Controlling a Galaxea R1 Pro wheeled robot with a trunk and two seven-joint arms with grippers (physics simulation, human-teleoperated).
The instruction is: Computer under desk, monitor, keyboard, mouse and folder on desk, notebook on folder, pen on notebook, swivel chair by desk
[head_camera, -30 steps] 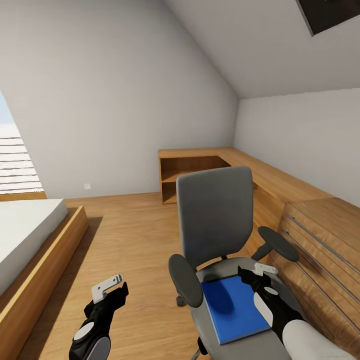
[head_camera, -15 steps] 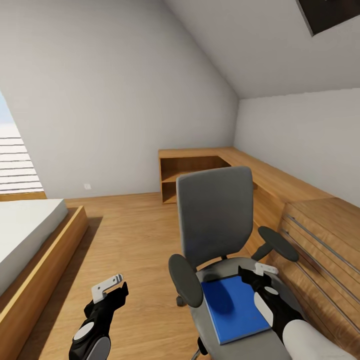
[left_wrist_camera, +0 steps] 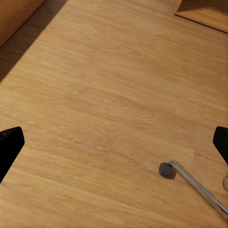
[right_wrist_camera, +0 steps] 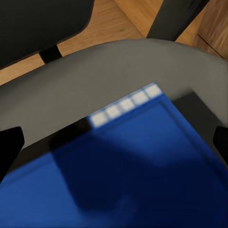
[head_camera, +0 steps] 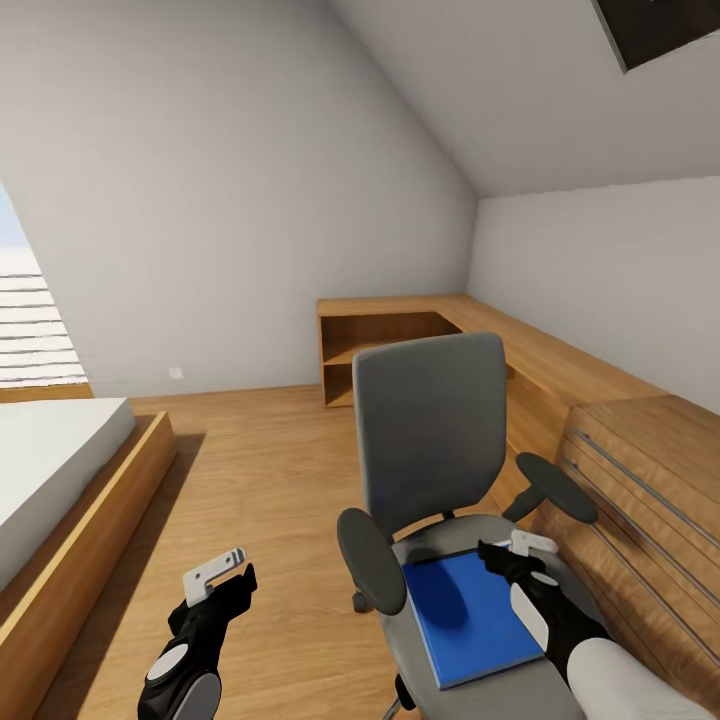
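With folder (head_camera: pixel 468 616) flat on swivel chair (head_camera: pixel 432 440) seat, lower centre-right of head view, right gripper (head_camera: pixel 508 549) poised above its far corner, jaws wide, likely for pickup. Left gripper (head_camera: pixel 222 573) idle over floor (left_wrist_camera: pixel 114 95), lower left, jaws wide.

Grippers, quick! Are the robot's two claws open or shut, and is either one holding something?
Left gripper: open, holding nothing, above the floor.
Right gripper: open, holding nothing, over the blue folder.

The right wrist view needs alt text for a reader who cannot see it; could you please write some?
A bright-blue folder lies flat on the grey seat of the swivel chair, seen from close above, its pale page edge facing the chair back. Wood floor shows beyond the seat.
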